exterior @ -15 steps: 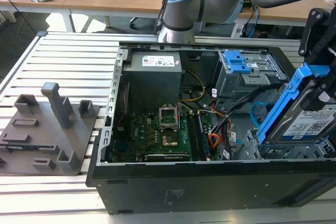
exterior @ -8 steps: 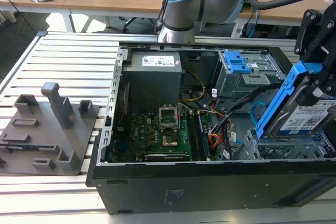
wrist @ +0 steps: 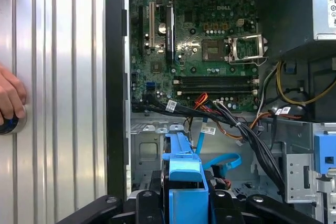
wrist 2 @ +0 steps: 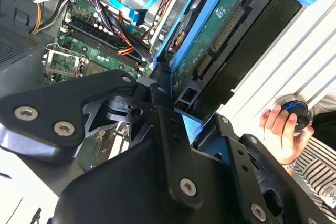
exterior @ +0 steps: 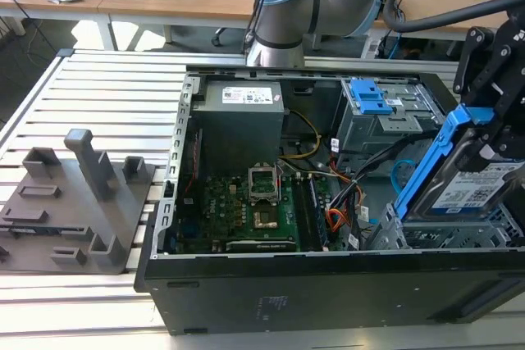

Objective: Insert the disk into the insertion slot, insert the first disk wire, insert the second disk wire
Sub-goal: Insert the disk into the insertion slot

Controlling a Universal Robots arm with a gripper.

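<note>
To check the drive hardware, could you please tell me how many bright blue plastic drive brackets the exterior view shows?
2. One frames the disk, tilted above the case at the exterior view's right; one latch piece sits on the taller cage. More may be hidden.

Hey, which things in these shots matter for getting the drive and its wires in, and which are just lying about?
Job: the disk, tilted in the robot hand; insertion slot; orange-red wire; light blue cable.
Lying about: grey fixture block; power supply; blue-latched cage; a person's hand.
</note>
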